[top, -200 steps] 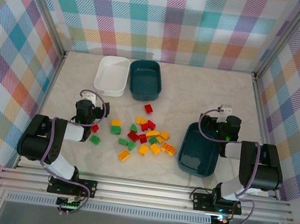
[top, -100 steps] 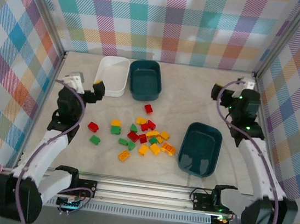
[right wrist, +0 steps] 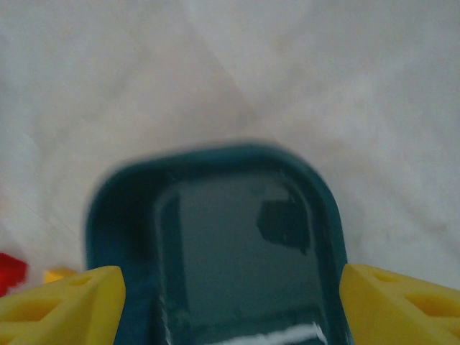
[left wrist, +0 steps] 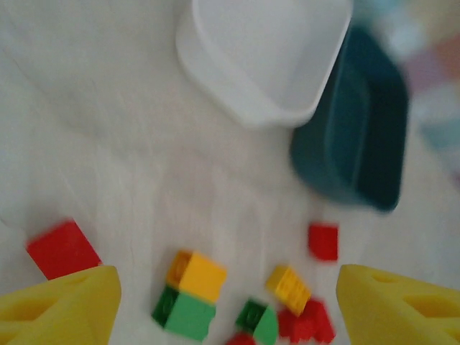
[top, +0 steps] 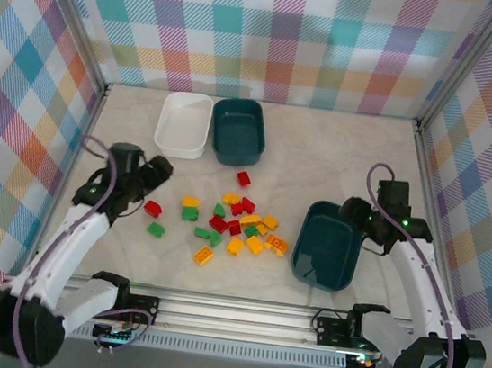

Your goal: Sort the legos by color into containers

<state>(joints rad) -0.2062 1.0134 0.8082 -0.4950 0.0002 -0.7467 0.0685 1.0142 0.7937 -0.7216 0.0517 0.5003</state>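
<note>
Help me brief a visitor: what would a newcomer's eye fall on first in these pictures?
The bright heap of red, green and yellow legos in the middle of the pale table draws the eye first. Next come the tubs: a white tub and a teal tub side by side at the far side, and a second teal tub right of the heap, all looking empty.

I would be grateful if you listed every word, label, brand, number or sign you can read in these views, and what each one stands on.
No text can be read anywhere.
Legos: any marks on the studs are too small and blurred to read.
White tub, far teal tub, near teal tub: plain, no label visible.
Checked walls: pattern only, no writing.
</note>
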